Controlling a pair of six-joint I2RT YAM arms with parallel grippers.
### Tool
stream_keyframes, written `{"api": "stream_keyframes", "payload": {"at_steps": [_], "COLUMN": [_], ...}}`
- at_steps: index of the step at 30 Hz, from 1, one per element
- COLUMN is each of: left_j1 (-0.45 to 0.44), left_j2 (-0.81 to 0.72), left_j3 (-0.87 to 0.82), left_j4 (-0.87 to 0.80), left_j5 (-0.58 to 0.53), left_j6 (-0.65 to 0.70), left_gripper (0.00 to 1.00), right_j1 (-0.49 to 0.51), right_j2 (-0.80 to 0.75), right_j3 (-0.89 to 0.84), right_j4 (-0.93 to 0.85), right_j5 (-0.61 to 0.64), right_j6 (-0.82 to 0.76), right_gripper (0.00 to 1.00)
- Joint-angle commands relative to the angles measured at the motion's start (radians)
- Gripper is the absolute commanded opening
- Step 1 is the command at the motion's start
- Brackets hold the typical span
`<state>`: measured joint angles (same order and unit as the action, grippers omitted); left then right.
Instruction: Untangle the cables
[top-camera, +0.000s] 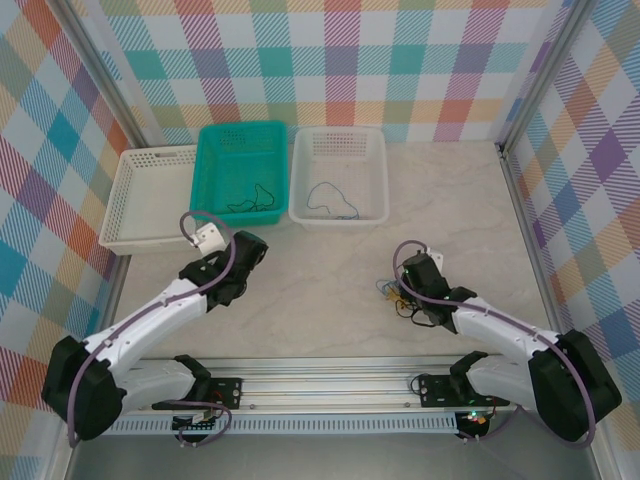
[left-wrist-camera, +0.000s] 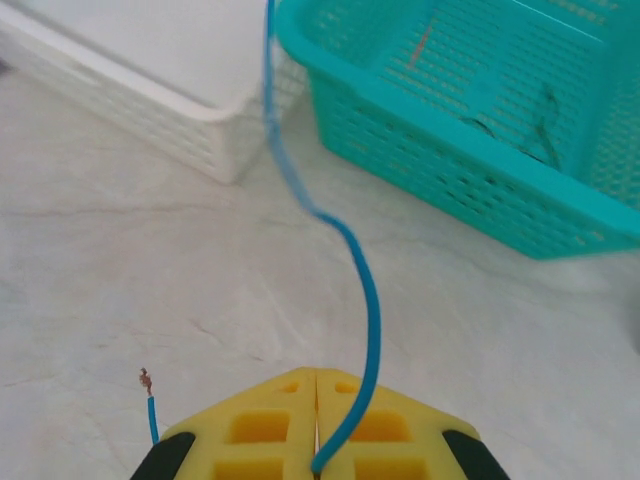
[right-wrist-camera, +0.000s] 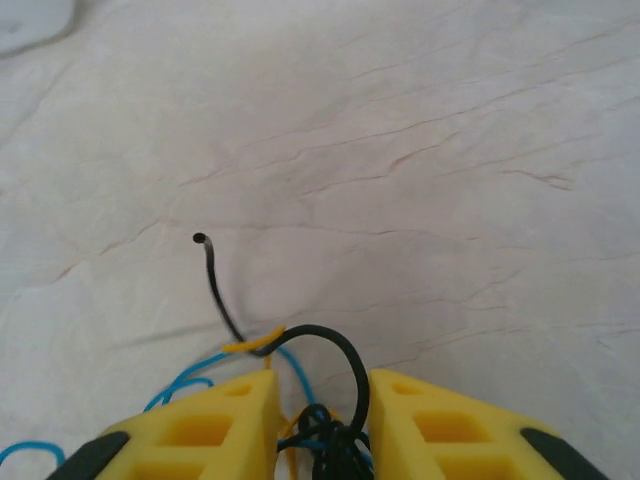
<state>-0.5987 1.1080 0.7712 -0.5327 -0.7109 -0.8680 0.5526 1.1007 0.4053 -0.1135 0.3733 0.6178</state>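
Note:
My left gripper (left-wrist-camera: 316, 375) is shut on a blue cable (left-wrist-camera: 372, 330). The cable rises from between the yellow fingers and curves up past the teal basket. Its other bare end (left-wrist-camera: 150, 410) pokes out to the left of the fingers. In the top view the left gripper (top-camera: 250, 250) sits just below the teal basket. My right gripper (right-wrist-camera: 322, 385) is closing around a knotted clump of cables (right-wrist-camera: 335, 445) in black, blue and yellow. A black loop (right-wrist-camera: 330, 335) and a loose blue strand (right-wrist-camera: 185, 380) spill out in front. The clump (top-camera: 392, 293) lies at the right gripper (top-camera: 405, 290) on the table.
Three baskets line the back: a white one (top-camera: 150, 195) at the left, a teal one (top-camera: 240, 165) holding a dark cable (top-camera: 255, 200), and a white one (top-camera: 338, 172) holding a blue cable (top-camera: 330, 198). Plaid walls enclose the table on three sides.

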Motion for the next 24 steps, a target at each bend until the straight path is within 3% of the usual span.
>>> {"api": "stream_keyframes", "payload": {"at_steps": [1, 7, 12, 16, 20, 24], "left_j1": [0.008, 0.008, -0.001, -0.036, -0.068, -0.07], "left_j2": [-0.037, -0.031, 0.0, 0.016, 0.021, 0.035], "left_j3": [-0.042, -0.076, -0.103, -0.1, -0.09, -0.082], "left_j4": [0.219, 0.357, 0.483, 0.557, 0.565, 0.496], "left_j5": [0.249, 0.468, 0.674, 0.797, 0.81, 0.71], "left_j6": [0.165, 0.229, 0.29, 0.345, 0.373, 0.354], "left_gripper": [0.0, 0.01, 0.52, 0.74, 0.84, 0.85], "right_j1": [-0.002, -0.002, -0.002, -0.002, -0.002, -0.002], "right_j2": [-0.026, -0.056, -0.07, -0.072, -0.065, -0.068], "right_j3": [-0.011, 0.005, 0.018, 0.031, 0.062, 0.067], "right_j4": [0.13, 0.212, 0.231, 0.243, 0.222, 0.237], "right_j5": [-0.19, -0.391, -0.513, -0.585, -0.585, -0.587], "right_j6": [-0.134, -0.275, -0.334, -0.33, -0.278, -0.234], "right_gripper": [0.22, 0.18, 0.09, 0.06, 0.02, 0.0]}}
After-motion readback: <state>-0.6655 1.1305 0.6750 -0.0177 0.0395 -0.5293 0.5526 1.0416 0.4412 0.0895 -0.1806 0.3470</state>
